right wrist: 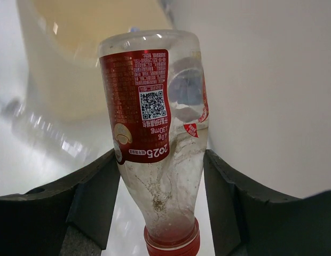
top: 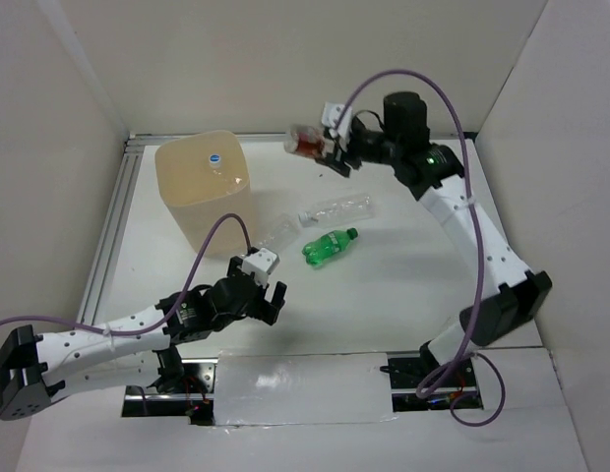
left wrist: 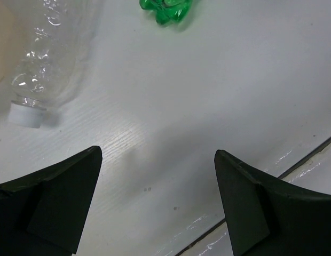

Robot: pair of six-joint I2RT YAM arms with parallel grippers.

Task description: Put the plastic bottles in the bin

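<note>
translucent beige plastic bin [top: 204, 187] stands upright at the 10 o'clock part of the white counter [top: 413, 275], open top up. a capped bottle [top: 216, 159], clear with a white-and-blue cap, shows inside it.

right pincer [top: 328, 147] is aloft toward 12 o'clock, on the 3 o'clock side of the bin and apart from it. it pinches the red-labelled bottle [top: 305, 141] near the neck, a finger pressed on either side. in the right wrist view the red cap points toward the camera.

three bottles lie on the counter near its middle. a clear bottle [top: 335, 209] is at centre, and the green bottle [top: 328, 247] is just at its 6 o'clock, not touching. a second clear bottle [top: 274, 232] is at 9 o'clock of the green one, close beside the bin's wall; contact cannot be told.

left pincer [top: 268, 292] hovers at 7 o'clock over bare counter, fingers spread wide, holding nothing.
</note>
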